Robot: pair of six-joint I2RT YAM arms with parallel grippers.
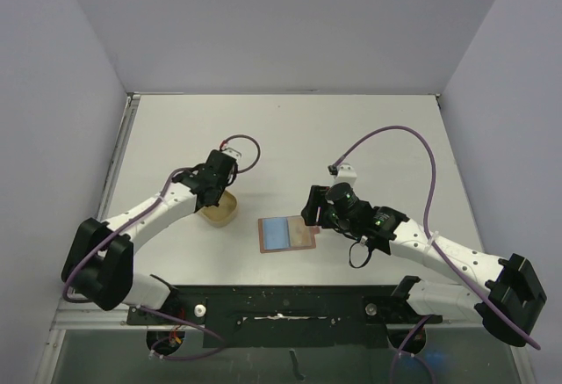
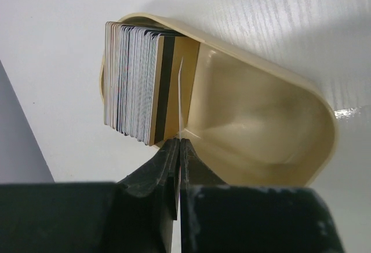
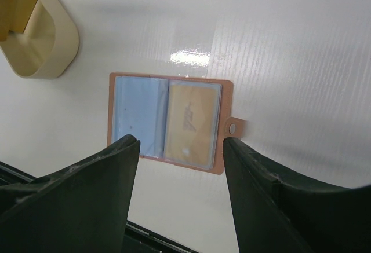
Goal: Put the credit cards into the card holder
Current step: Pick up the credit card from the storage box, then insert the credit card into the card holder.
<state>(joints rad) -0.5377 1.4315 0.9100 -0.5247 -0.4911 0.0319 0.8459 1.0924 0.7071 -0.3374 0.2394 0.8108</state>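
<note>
Table (image 1: 351, 129) is white, with walls on three sides. Left gripper (image 1: 216, 198) sits low over the pale tan case (image 1: 223, 213), left of centre; how its jaws stand is hidden from above. Card holder (image 1: 290, 249) lies open and flat at centre, a light blue card (image 1: 277, 232) in its left half. Right gripper (image 1: 313, 213) is just beside the holder's right edge.

From above, the left gripper (image 1: 216, 192) hides much of the pale tan case (image 1: 225, 214) — its cards (image 2: 133, 79) unseen. In the right wrist view, a finger (image 3: 87, 189) covers the card holder's (image 3: 168, 120) near-left corner.
</note>
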